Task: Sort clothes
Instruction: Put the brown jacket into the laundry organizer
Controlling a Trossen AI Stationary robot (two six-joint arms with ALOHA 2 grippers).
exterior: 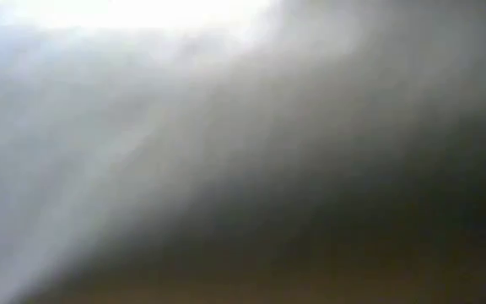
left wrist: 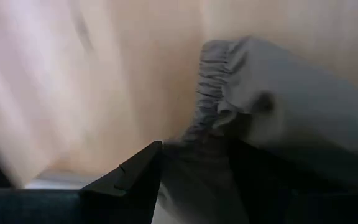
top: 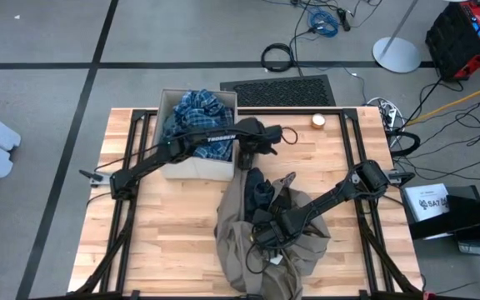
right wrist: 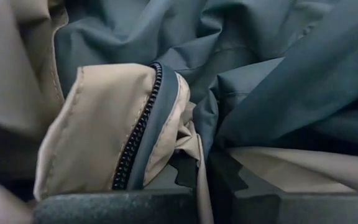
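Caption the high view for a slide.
Left gripper is part open around a taupe cuff beside the box of plaid shirt; right gripper is shut on the taupe jacket.

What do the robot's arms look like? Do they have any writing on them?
Both arms are black, thin and jointed, like long bent sticks. The left arm has white letters printed along its side; they seem to say TROSSEN. Thin black cables run along each arm. The right arm looks the same, though no writing shows on it. Each ends in two dark, blocky fingers, and the right ones have toothed edges.
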